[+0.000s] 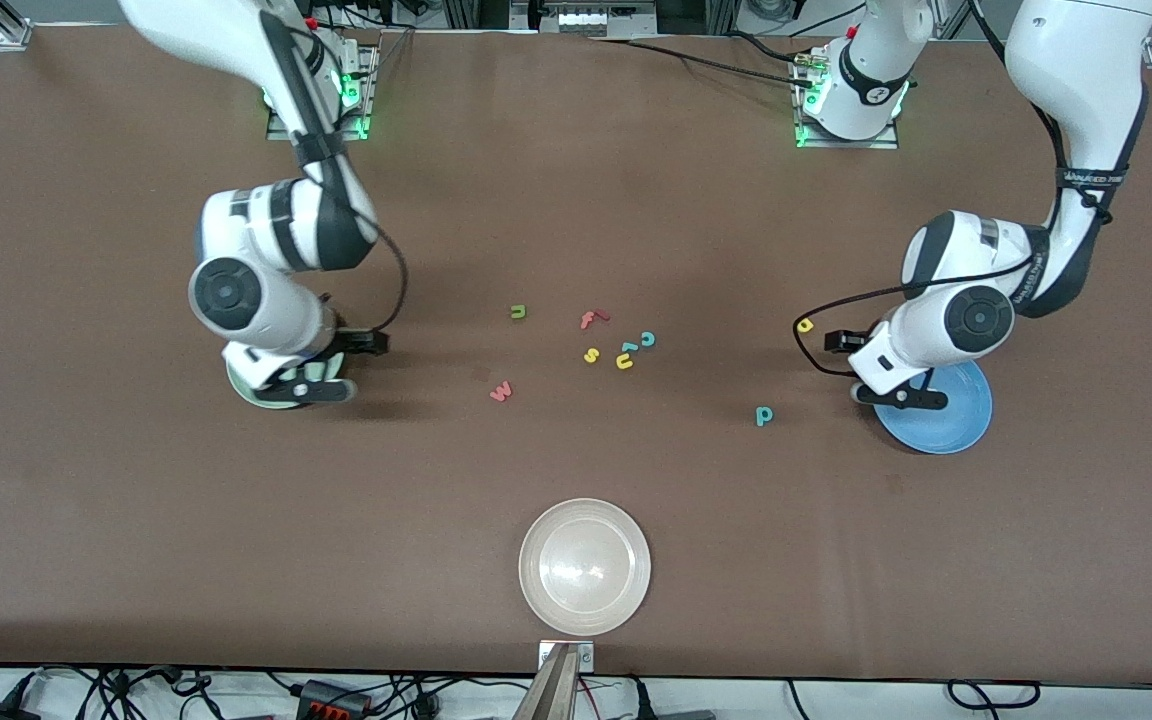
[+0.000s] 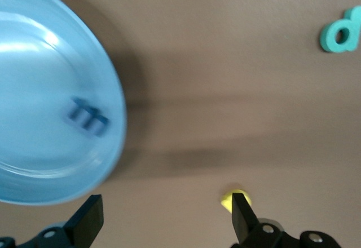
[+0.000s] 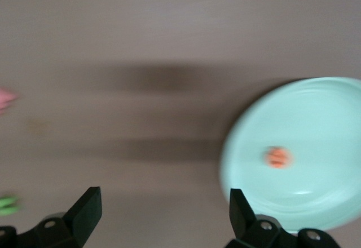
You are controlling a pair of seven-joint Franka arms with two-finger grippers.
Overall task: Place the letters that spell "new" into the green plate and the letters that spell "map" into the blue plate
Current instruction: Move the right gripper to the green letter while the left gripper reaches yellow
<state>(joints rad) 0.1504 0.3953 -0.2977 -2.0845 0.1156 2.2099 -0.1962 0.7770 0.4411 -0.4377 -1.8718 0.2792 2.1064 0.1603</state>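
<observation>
The blue plate [image 1: 946, 420] lies at the left arm's end with the blue m [image 2: 87, 115] in it. My left gripper [image 2: 166, 220] hangs open and empty just off its rim. The yellow a [image 1: 805, 324] shows beside one fingertip [image 2: 241, 211]. The teal p [image 1: 763, 415] lies nearer the table's middle. The green plate [image 3: 316, 129] holds the orange e [image 3: 277, 157] at the right arm's end. My right gripper [image 3: 163, 214] is open and empty over bare table beside it. The salmon w [image 1: 501, 391] and olive n [image 1: 518, 312] lie mid-table.
A cluster of spare letters lies mid-table: red f [image 1: 593, 319], teal c [image 1: 647, 339], yellow s [image 1: 591, 355], yellow u [image 1: 624, 362]. A cream-white plate [image 1: 585, 566] sits near the front edge.
</observation>
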